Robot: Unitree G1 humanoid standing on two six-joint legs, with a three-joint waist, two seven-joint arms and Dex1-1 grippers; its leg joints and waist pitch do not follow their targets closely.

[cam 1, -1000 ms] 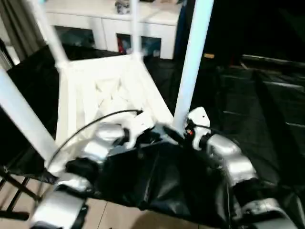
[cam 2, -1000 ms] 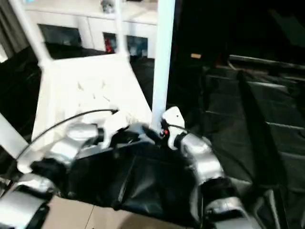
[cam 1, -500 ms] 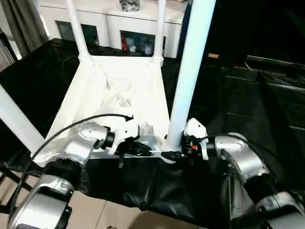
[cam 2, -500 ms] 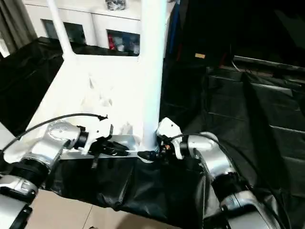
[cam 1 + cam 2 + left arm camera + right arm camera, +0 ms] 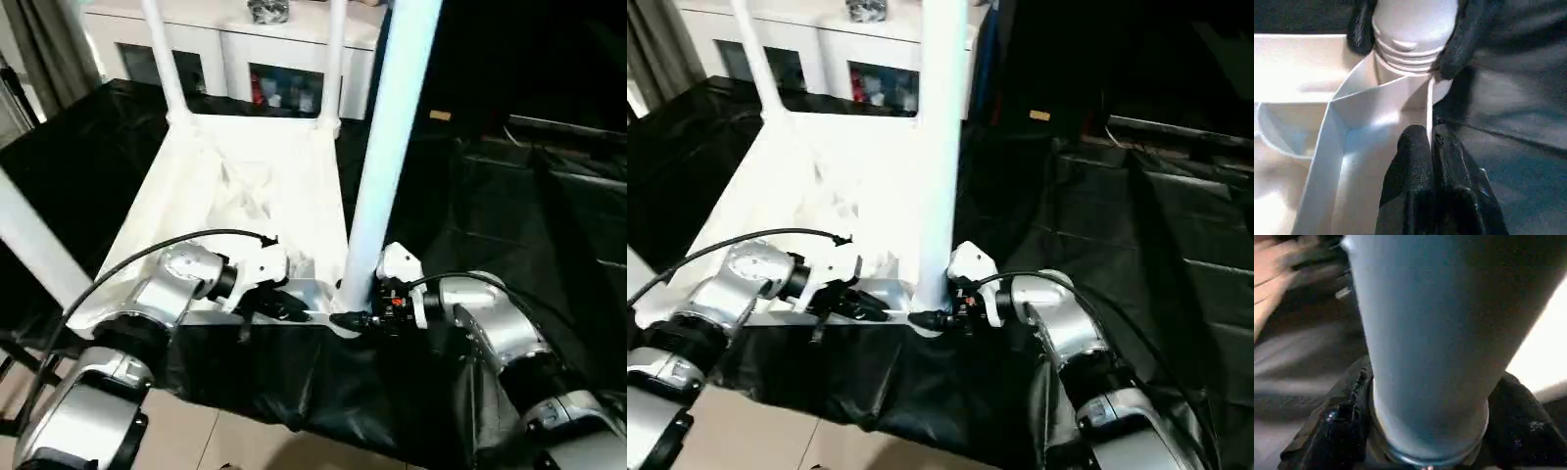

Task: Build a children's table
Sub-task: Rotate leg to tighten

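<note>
The children's table lies upside down, its white top (image 5: 245, 186) on the black-covered surface with four white legs pointing up. The near right leg (image 5: 387, 147) stands in its corner socket. My right gripper (image 5: 353, 318) is shut on that leg's base, one black finger (image 5: 1359, 24) on each side of the threaded end (image 5: 1410, 46); the leg (image 5: 1425, 333) runs up between them. My left gripper (image 5: 1430, 142) is shut on the thin raised rim (image 5: 1428, 105) of the top just beside that socket, and sits at the near edge (image 5: 289, 311).
A white cabinet with glass doors (image 5: 245, 49) stands behind the table. Black sheeting (image 5: 509, 196) covers the surface to the right. The other legs rise at the far left (image 5: 162, 59), far right (image 5: 333, 59) and near left (image 5: 34, 245).
The head camera has tilted and steadied. Both grippers stay at the near right corner; the right gripper has settled lower against the leg's base.
</note>
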